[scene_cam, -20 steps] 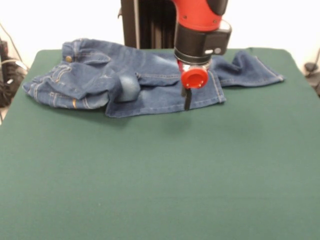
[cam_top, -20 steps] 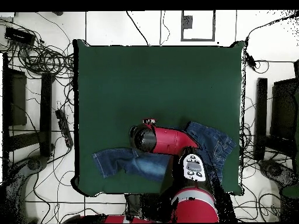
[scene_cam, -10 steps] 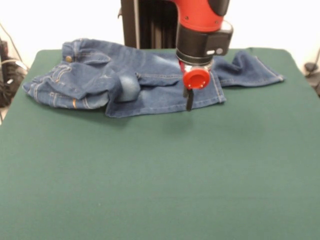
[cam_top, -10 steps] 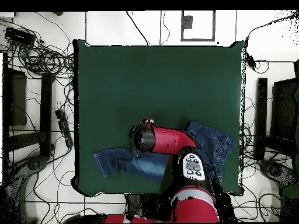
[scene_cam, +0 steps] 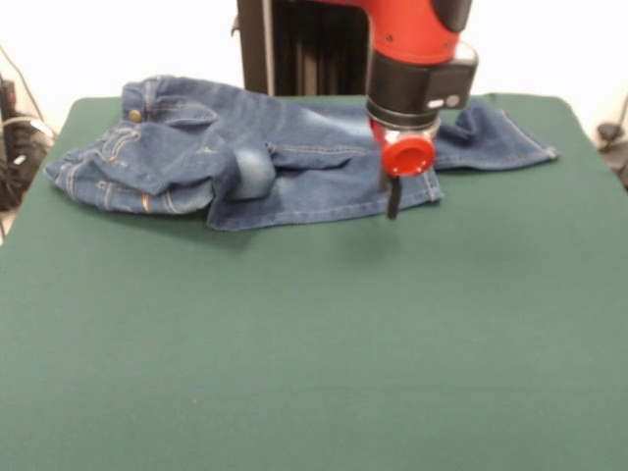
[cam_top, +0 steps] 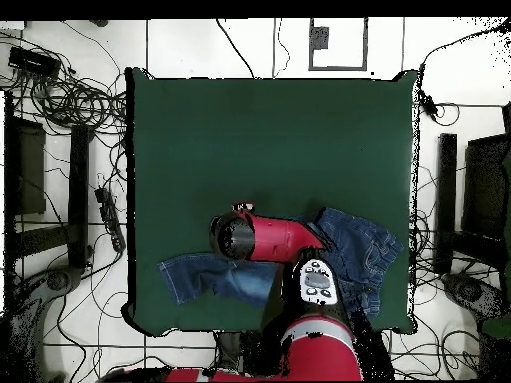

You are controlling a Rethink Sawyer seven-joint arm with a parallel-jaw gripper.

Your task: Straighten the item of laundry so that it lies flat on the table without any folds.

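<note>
The jeans [scene_cam: 265,157] lie bunched along the table's [scene_cam: 314,343] far edge — waistband end rumpled, legs folded. Gripper [scene_cam: 393,201] hangs at one leg's hem; its jaws are open.

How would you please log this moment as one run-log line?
gripper: over hem of near jeans leg, fingers open | jeans: crumpled, waist end bunched, legs apart | table: jeans at robot-side edge | task: not flat yet

The jeans [scene_cam: 265,157] lie bunched along the table's [scene_cam: 314,343] far edge, the gripper [scene_cam: 393,201] over their near hem.
</note>
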